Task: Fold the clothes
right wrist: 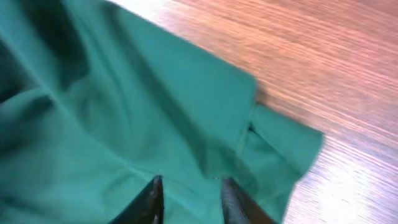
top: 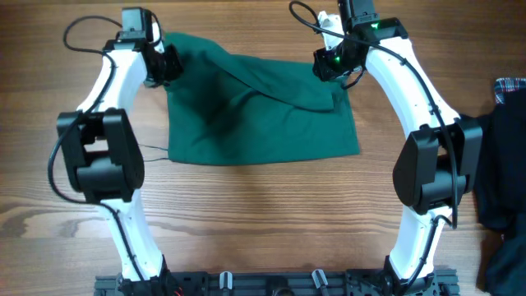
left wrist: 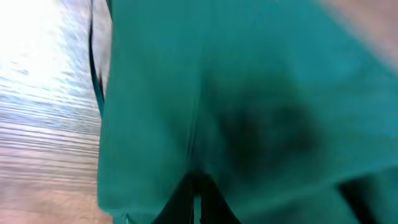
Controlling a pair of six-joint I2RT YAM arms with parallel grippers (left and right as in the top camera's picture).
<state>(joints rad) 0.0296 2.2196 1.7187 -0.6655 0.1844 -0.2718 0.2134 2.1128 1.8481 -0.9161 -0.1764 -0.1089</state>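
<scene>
Close against both wrist lenses: dark green garment (left wrist: 261, 93), spread on the wooden table (top: 263, 222) between the arms, far-right corner folded over. At its far-left corner, left gripper (left wrist: 194, 202) clenched on fabric. At far right, right gripper (right wrist: 189, 199) released, jaws parted over cloth.

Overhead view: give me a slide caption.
Green garment on wooden table, left arm and right arm at its far corners.

Robotics lab, wood-grain desk (top: 263, 214), two white-and-black robot arms (top: 111, 78) (top: 407, 74) mounted on a black rail (top: 271, 284) along its edge, loose cables (top: 82, 29), green garment (top: 263, 115) spread between them, more cloths (top: 501, 164) at one side
</scene>
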